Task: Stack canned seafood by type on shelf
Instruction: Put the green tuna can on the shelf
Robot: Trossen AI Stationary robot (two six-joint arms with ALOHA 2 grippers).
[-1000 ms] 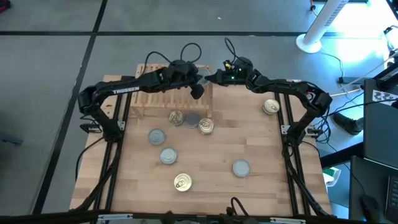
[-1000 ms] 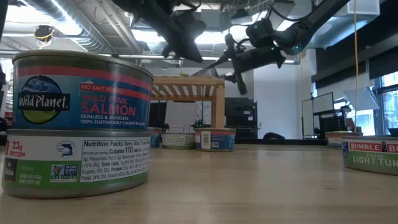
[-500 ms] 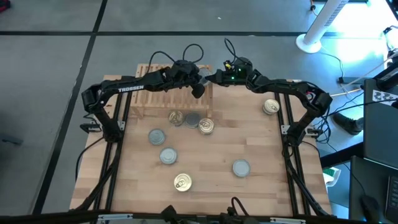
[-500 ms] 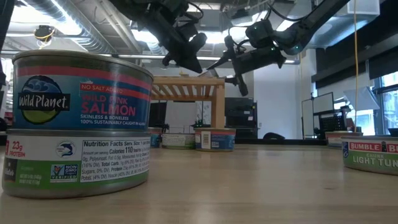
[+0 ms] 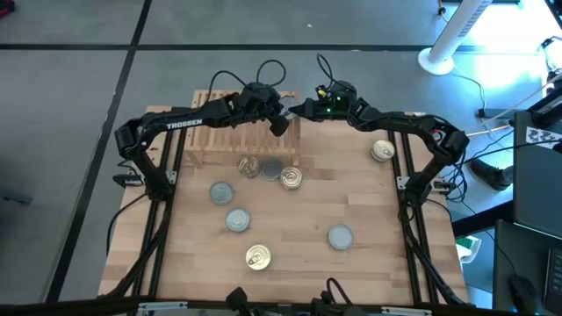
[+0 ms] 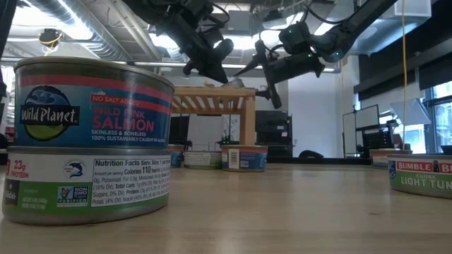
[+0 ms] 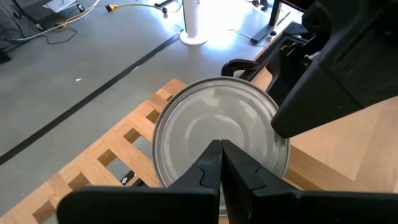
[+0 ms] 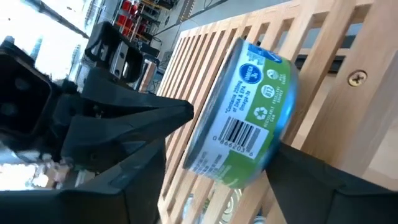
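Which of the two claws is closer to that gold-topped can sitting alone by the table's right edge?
Right. The right gripper hovers over the shelf's right end, nearer the lone can; the left gripper sits just beyond it.

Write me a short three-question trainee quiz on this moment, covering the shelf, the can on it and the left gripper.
1. True or false: the left gripper is open around a can.
2. The green-labelled can rests on: A) the shelf; B) the table; C) the floor.
3. What colour is that can's lid, seen from the left wrist?

Key: 1 false, it is shut above the lid. 2 A. 3 silver.
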